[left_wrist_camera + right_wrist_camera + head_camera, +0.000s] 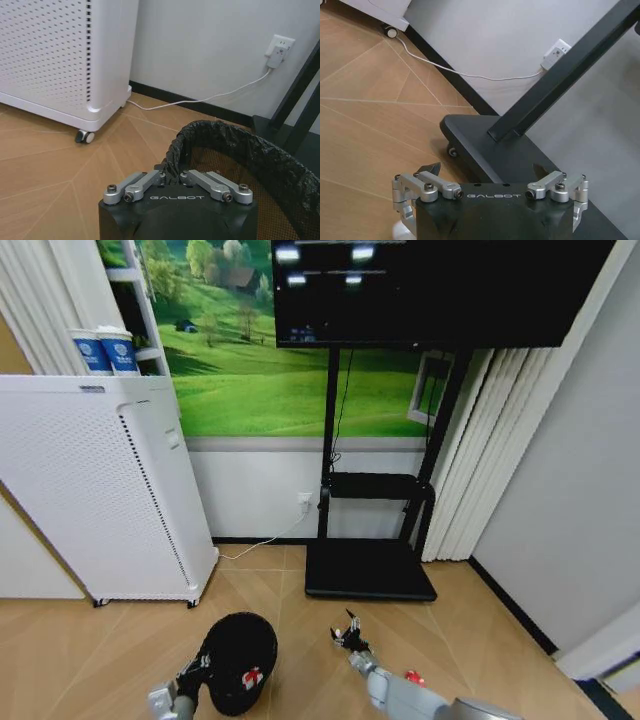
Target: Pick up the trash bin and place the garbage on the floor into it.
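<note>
The black trash bin (240,645), lined with a black bag, is at the lower middle of the head view. My left gripper (197,670) is at its left rim. In the left wrist view the left gripper (171,172) is shut on the bin's rim (225,132). A red-and-white piece of garbage (252,677) lies inside the bin. Another small red piece (413,677) lies on the floor beside my right forearm. My right gripper (348,632) hangs open to the right of the bin, with nothing between its fingers (431,169).
A tall white perforated appliance (100,490) on casters stands at the left. A black TV stand base (370,570) lies ahead against the wall. A white cable (200,99) runs along the floor to a wall outlet (276,47).
</note>
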You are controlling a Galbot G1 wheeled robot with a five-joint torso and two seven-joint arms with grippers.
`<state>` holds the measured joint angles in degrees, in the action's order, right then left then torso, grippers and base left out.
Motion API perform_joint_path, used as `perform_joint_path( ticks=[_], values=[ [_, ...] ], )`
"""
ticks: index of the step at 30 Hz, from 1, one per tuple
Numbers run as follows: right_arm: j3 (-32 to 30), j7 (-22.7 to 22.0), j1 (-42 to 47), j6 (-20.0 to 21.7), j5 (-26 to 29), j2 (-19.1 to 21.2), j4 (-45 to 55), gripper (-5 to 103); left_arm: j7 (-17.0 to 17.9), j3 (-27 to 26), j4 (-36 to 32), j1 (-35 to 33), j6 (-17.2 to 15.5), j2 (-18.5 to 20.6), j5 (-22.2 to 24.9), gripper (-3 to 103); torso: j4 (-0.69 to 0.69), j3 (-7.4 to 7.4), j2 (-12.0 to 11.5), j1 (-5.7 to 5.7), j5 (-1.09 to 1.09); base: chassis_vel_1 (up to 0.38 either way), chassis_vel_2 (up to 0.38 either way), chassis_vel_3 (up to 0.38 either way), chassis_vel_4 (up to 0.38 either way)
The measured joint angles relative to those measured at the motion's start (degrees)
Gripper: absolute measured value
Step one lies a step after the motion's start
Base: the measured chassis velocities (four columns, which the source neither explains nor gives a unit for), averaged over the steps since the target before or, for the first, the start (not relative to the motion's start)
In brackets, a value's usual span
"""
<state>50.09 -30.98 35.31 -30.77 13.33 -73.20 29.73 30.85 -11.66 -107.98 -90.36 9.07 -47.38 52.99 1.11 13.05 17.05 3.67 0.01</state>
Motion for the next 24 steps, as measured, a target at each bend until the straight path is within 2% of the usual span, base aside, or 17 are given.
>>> perform_joint_path(
  ticks=[2, 5, 11, 15, 24],
  values=[
    [-0.2, -0.1, 0.5, -0.5, -0.6, 0.7, 0.7, 100, -0.1, -0.2, -0.1, -0.2, 0.0, -0.1, -0.1, 7, 0.03, 0.0, 0.0, 0.01, -0.01, -0.223, -0.016, 0.228, 0.023],
    [-0.7, -0.2, 1.4, -1.8, -2.3, 1.9, 1.7, 100, -0.2, -0.5, -0.3, -0.7, 0.0, -0.4, -0.2, 7, -0.03, 0.0, 0.0, 0.0, 0.0, -0.174, 0.001, 0.062, 0.021],
    [-0.9, -0.2, 2.7, -2.6, -3.2, 3.2, 2.1, 100, 0.4, -1.7, -1.5, -3.6, 0.0, -1.0, -0.8, 7, -0.03, -0.03, 0.0, -0.05, -0.01, 0.077, -0.01, -0.075, 0.006],
    [-0.2, -0.2, 2.8, -2.6, -3.2, 2.5, 1.2, 100, 1.0, -3.3, -2.6, -6.5, 0.1, -2.2, -1.0, 7, -0.04, -0.03, 0.0, -0.05, -0.01, 0.053, 0.001, -0.053, -0.006],
    [2.1, 0.0, 3.6, -2.0, -2.0, 3.2, 0.8, 100, 0.2, -5.3, -3.5, -8.9, 0.6, -2.3, -1.4, 7, -0.01, -0.03, 0.0, -0.05, -0.02, 0.0, 0.0, 0.0, 0.0]
  ],
)
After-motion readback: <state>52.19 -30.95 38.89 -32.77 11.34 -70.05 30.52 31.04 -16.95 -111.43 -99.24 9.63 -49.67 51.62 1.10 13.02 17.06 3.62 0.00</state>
